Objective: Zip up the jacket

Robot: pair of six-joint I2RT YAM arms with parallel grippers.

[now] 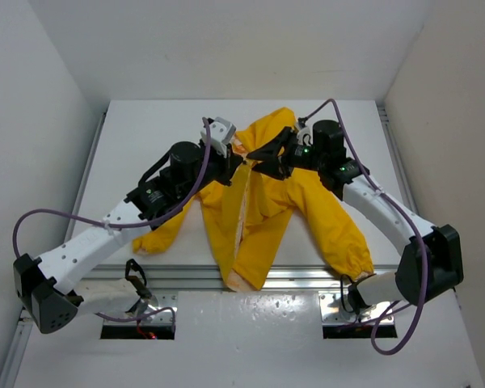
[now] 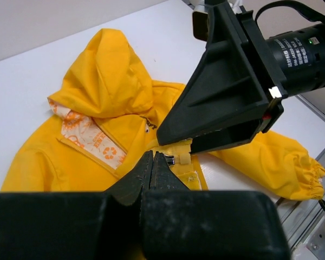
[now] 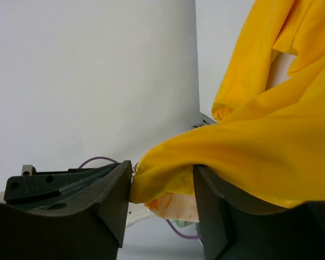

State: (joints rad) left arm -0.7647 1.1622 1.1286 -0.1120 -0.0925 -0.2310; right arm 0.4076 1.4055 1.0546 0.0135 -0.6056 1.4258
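Two arms reach from the near edge over a white tabletop [image 1: 145, 129]. The yellow jacket [image 1: 267, 218] lies front-up across the middle of it. The hem [image 1: 244, 279] sits at the near edge and the front panels are parted from there upward. One sleeve [image 1: 163, 233] trails to the left. The other sleeve runs to the right and ends in a gathered cuff [image 1: 357, 265] near the edge.

At chest height the two grippers meet over the front opening:

- **Left gripper** [image 2: 153, 157]: the jaws are pressed fully together, with the tips down on the yellow fabric just beside a pale zipper tab [image 2: 169, 159]. Whether they pinch any cloth cannot be told.
- **Right gripper** [image 3: 161, 174]: the jaws are partly open and closing around a fold of the jacket edge. The fabric lies loosely between the inner faces.

Beyond the grippers, the orange-and-white patterned lining [image 2: 89, 135] shows along the open collar. The hood [image 2: 105, 76] lies flat toward the far side of the tabletop.
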